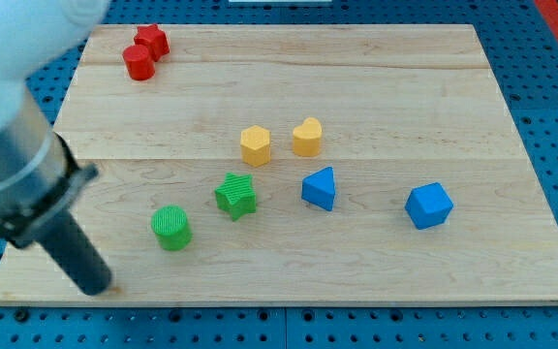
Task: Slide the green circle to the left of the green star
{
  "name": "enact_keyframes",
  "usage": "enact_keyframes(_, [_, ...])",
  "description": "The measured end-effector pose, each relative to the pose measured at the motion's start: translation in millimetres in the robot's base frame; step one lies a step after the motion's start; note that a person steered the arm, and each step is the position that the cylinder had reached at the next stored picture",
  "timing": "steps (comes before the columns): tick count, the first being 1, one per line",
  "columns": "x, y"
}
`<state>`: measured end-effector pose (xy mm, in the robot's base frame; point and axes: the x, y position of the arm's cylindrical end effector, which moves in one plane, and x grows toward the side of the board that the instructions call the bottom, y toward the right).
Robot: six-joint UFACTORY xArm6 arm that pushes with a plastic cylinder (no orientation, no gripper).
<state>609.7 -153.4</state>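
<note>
The green circle (171, 228) sits on the wooden board, low and left of centre. The green star (236, 196) stands to its right and a little higher, a small gap apart. My tip (95, 286) rests near the board's bottom left edge, to the left of and below the green circle, not touching it. The dark rod rises from it toward the view's upper left into the blurred arm.
A yellow hexagon (255, 144) and a yellow heart (307, 137) sit above the star. A blue triangle-like block (320, 187) and a blue block (428, 206) lie to the right. Two red blocks (144, 52) sit at the top left. The board's (405, 87) edge borders blue pegboard.
</note>
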Motion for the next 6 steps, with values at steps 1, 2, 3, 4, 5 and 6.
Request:
enact_keyframes(1, [-25.9, 86.6])
enact_keyframes(2, [-34.5, 40.8])
enact_keyframes(3, [-50.6, -5.8])
enact_keyframes(4, [-120.1, -8.3])
enact_keyframes(5, [-103.0, -40.9])
enact_keyframes(6, [-31.6, -27.3])
